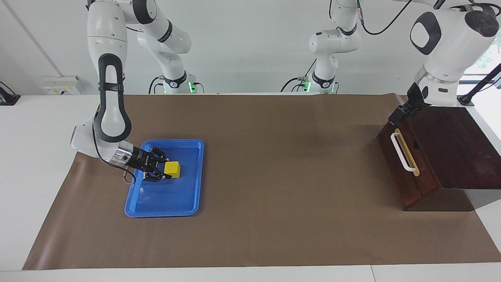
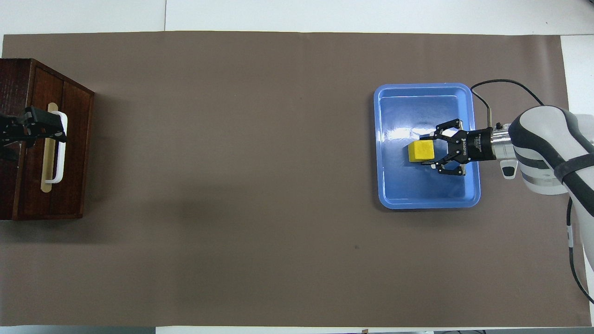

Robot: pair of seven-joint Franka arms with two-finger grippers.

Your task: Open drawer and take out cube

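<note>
The yellow cube [image 1: 172, 169] [image 2: 420, 151] sits inside a blue tray [image 1: 164, 214] [image 2: 427, 204] toward the right arm's end of the table. My right gripper [image 1: 166, 169] [image 2: 433, 151] lies low in the tray, its tips at either side of the cube. The drawer [image 1: 405, 178] [image 2: 72, 153], dark reddish-brown with a white bar handle [image 1: 403, 152] [image 2: 63, 155], looks shut in its wooden box at the left arm's end. My left gripper [image 1: 396, 114] [image 2: 54, 128] hangs open over the box's top edge above the handle, holding nothing.
A brown mat [image 1: 289, 164] covers most of the table, with white tabletop showing around it. The dark wooden box [image 1: 454, 149] has a flat top. Between the tray and the box the mat is bare.
</note>
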